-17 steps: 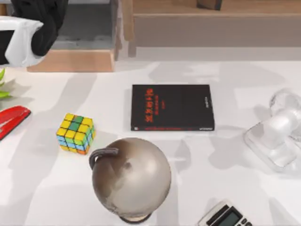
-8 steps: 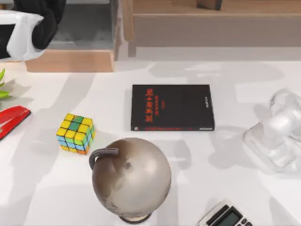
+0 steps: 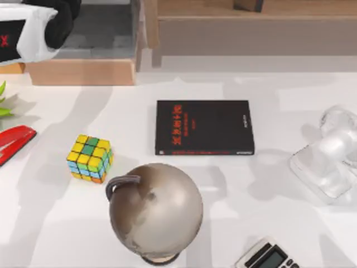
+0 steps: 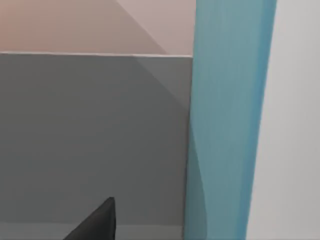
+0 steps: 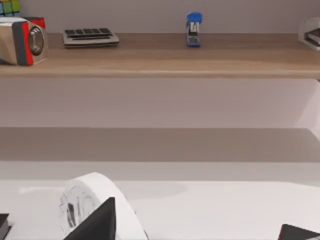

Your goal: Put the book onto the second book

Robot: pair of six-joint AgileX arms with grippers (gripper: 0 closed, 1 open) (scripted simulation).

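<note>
- Far to the left of the second book (image 3: 204,127), beyond the tabletop's (image 3: 268,184) back edge, my left arm (image 3: 25,33) reaches toward a grey-lined cubby (image 3: 103,28) with the left hand (image 3: 62,19) leading.
- From the left wrist view, the book (image 4: 227,120) stands upright on end inside that cubby, its teal face close to the camera. One dark finger (image 4: 97,222) sits beside it, apart from the cover. I cannot tell whether the hand is spread or closed. I judge I am lining up to pinch the book across its thickness, since it stands like a shelved volume.
- Left of the second book and nearer to me lie a red stapler (image 3: 14,142), a colour cube (image 3: 89,158) and a globe (image 3: 155,211). The globe is tall, so I judge the carry should come in from behind the second book, not over the globe.
- The second book itself lies flat with its cover up and nothing on it, ready to take the load.
- Right of the second book stand a calculator (image 3: 266,255) and a white fan (image 3: 329,156).
- My right hand (image 5: 200,231) is parked low beside the fan and faces the wooden shelves (image 5: 160,55). Its fingers are spread and hold nothing.
</note>
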